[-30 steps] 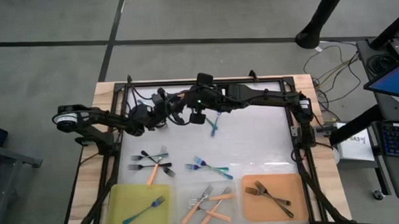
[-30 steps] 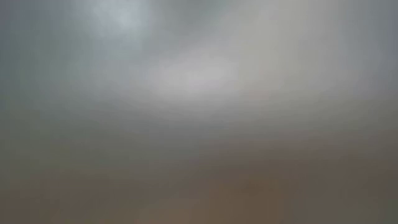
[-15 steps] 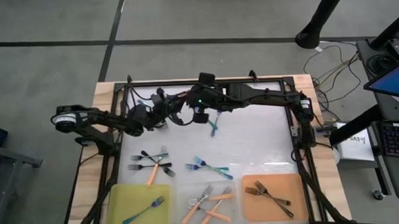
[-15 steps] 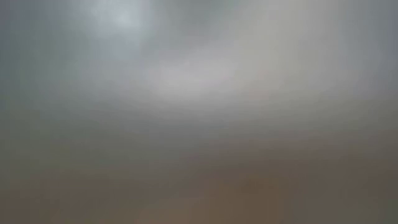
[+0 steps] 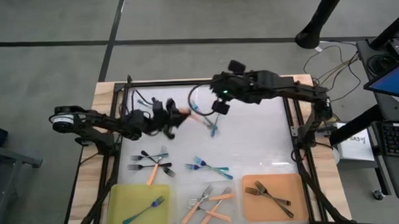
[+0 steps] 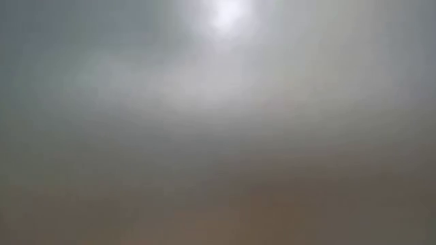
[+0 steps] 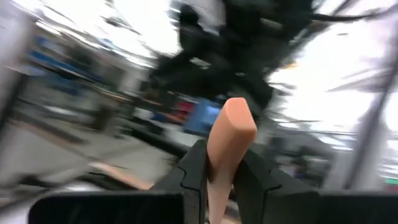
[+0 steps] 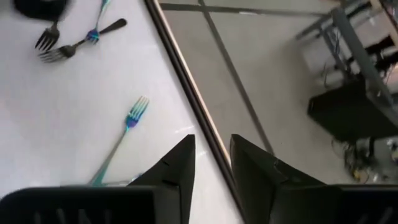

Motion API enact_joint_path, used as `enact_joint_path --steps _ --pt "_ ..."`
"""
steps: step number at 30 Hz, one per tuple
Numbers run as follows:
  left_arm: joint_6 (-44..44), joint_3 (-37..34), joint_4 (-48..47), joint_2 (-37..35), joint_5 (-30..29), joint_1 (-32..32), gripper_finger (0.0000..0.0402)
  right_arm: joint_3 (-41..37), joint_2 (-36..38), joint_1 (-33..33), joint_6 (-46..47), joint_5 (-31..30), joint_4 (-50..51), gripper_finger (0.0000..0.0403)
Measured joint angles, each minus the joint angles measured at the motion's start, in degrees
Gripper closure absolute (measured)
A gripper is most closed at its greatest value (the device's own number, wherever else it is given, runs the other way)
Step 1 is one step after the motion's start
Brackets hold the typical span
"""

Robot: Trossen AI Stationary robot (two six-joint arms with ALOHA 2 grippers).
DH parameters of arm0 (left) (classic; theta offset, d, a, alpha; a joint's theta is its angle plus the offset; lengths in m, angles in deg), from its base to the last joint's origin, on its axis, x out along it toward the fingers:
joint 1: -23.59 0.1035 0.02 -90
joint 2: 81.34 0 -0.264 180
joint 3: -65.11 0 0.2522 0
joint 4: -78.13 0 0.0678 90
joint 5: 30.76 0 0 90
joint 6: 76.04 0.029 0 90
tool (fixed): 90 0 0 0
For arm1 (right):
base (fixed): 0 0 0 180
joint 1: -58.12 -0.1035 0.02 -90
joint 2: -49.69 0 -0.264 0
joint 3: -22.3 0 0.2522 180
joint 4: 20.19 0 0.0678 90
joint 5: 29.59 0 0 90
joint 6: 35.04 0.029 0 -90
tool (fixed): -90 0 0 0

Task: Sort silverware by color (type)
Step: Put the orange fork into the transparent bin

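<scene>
- The left arm stretches across the far side of the white table [image 5: 254, 150] from the left, nearly level, and the left gripper [image 5: 175, 117] is clamped on an orange-handled fork [image 5: 186, 112]
- The left wrist view shows that fork's blunt orange handle end [image 7: 231, 134] standing up between the two dark fingers [image 7: 194, 168], a grip the high view only hints at
- The right arm reaches in from the right, bent at the elbow, and the right gripper [image 5: 218, 106] hangs just beyond the held fork, its fingers a little apart and holding nothing
- An iridescent blue-teal fork [image 5: 213, 127] lies on the table right beside the right gripper; the right wrist view shows it [image 8: 118, 142] flat, just past the fingertips [image 8: 183, 155]
- Only the high view shows the rest: mixed forks lying on the table nearer the front, then a yellow tray [image 5: 122, 194] with one teal fork, a clear tray [image 5: 235, 207] with orange-handled forks, and an orange tray [image 5: 295, 188] with dark forks
- The low view is too blurred to show anything
</scene>
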Motion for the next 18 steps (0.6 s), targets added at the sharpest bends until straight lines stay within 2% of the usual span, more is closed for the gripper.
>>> enact_joint_path --steps 3,7,13,15,18 --pt "-1.6 -0.4 2.1 0.4 0.7 -6.0 0.0368 0.0 1.9 0.0 4.3 -0.2 3.2 0.0303" --pt "-0.3 -0.5 1.7 0.5 -5.1 -16.4 0.0368 0.0 3.4 0.0 9.2 -0.2 7.3 0.0299" --pt "5.6 0.6 -1.2 0.6 -26.0 -33.4 0.0368 -0.2 4.0 0.0 15.6 -0.1 12.3 0.0299" --pt "6.0 2.4 -1.4 1.9 -33.9 -37.9 0.0368 -0.8 3.9 0.0 17.0 -0.1 12.8 0.0301" --pt "7.9 7.4 -1.4 6.0 -42.3 -42.4 0.0368 -1.7 3.5 0.0 18.2 -0.1 12.8 0.0307"
